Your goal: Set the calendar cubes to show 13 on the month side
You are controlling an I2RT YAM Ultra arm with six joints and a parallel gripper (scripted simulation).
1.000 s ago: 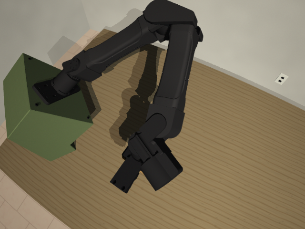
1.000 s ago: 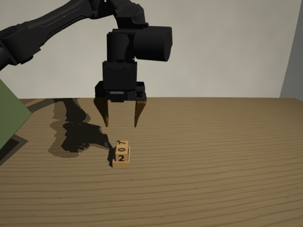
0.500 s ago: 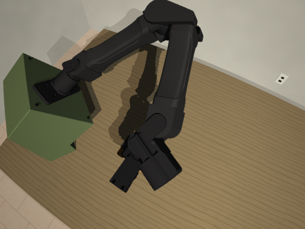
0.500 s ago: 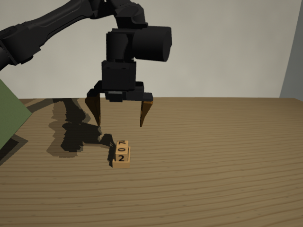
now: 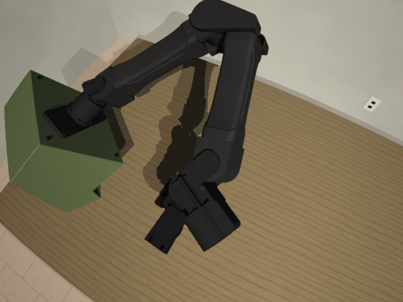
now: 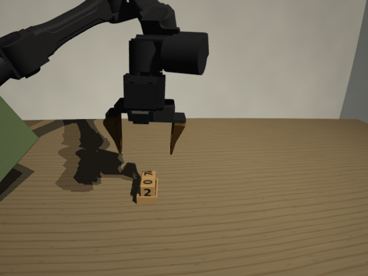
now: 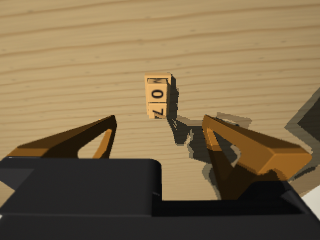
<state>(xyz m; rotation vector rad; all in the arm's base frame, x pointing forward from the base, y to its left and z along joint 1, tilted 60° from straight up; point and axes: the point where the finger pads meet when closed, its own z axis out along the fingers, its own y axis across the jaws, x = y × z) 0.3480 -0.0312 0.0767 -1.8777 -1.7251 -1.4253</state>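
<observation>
From where I stood, the jaws (image 5: 172, 212) (image 6: 145, 153) were spread wide and released, with nothing between them. They hung above the counter (image 5: 309, 195) (image 6: 267, 207) (image 7: 250, 40), pointing down, well apart from the little calendar below.

The calendar's wooden tray (image 6: 146, 200) (image 7: 157, 75) sat on the counter, both cubes in it in a row, one behind the other as the exterior view had it. The nearer cube (image 6: 147, 192) (image 7: 157, 93) showed me a 2 on its front face and a 0 on top. The farther cube (image 6: 148, 173) (image 7: 158, 111) had a 7 on its top, and its front was hidden behind the nearer one. I couldn't make out the month's name, so I couldn't tell what date it read.

The black arm (image 5: 234, 81) (image 6: 68, 20) reached over from its mount on a big green block (image 5: 65, 175) (image 6: 11, 139), throwing a dark, ragged shadow on the wood that came right up beside the tray.
</observation>
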